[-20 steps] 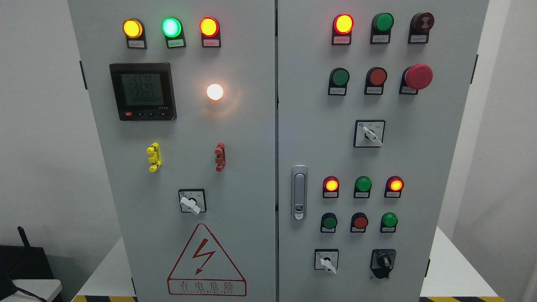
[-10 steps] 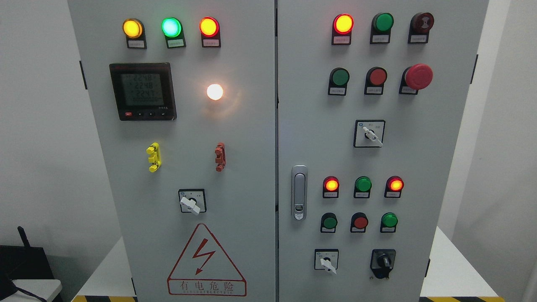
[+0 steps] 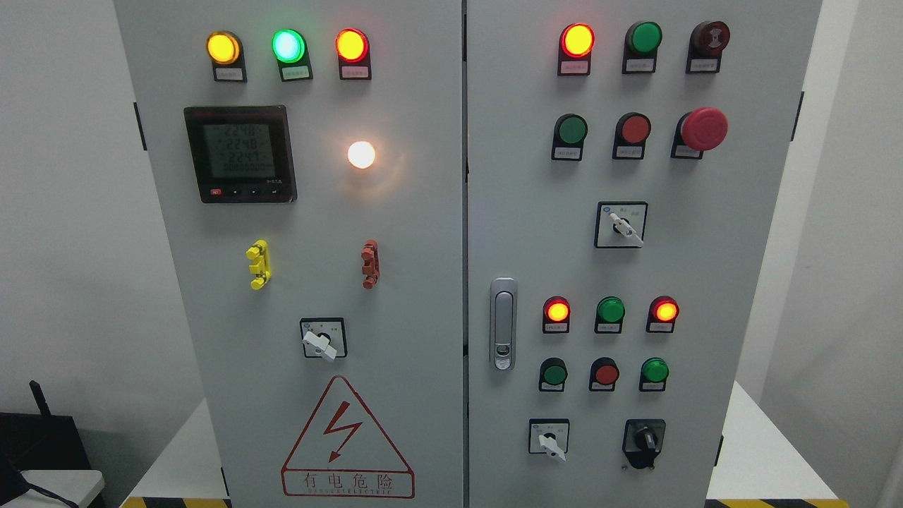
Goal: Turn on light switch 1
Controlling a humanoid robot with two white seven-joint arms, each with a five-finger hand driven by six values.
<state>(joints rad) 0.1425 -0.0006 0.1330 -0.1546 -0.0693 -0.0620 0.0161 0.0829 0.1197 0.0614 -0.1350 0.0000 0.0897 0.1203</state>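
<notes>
Hands are out of view, so you cannot tell their state; pinch the stiff white selector-switch lever (image 3: 322, 345) by its wing.

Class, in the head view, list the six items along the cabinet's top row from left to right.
yellow lamp → green lamp → red lamp → second red lamp → unlit green lamp → dark red buzzer
</notes>
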